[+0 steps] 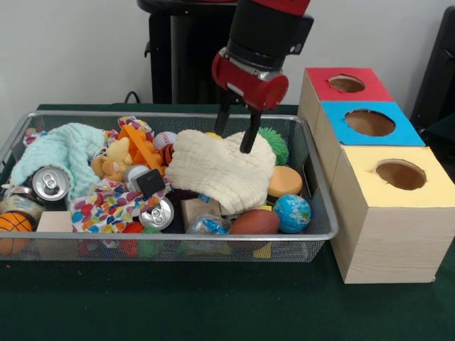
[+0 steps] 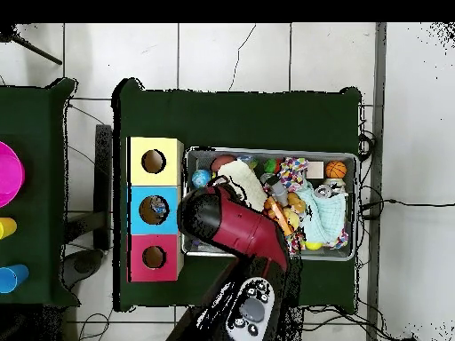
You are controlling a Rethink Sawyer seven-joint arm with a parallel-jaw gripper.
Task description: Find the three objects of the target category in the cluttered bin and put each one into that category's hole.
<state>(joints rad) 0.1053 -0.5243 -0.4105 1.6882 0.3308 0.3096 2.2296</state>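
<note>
The gripper (image 1: 237,133) hangs over the far right part of the bin (image 1: 178,238), its two dark fingers apart, the tips at the top edge of a cream cloth (image 1: 220,170). One packet (image 1: 206,226) with blue print lies at the near wall, just beside a can (image 1: 158,212) and a brown ball (image 1: 254,222). Its print is too small to read. A globe ball (image 1: 292,212) sits near the yellow box (image 1: 394,213).

Only 1 packet (image 1: 207,226) peeks out — in front of the cream cloth (image 1: 220,170).
</note>
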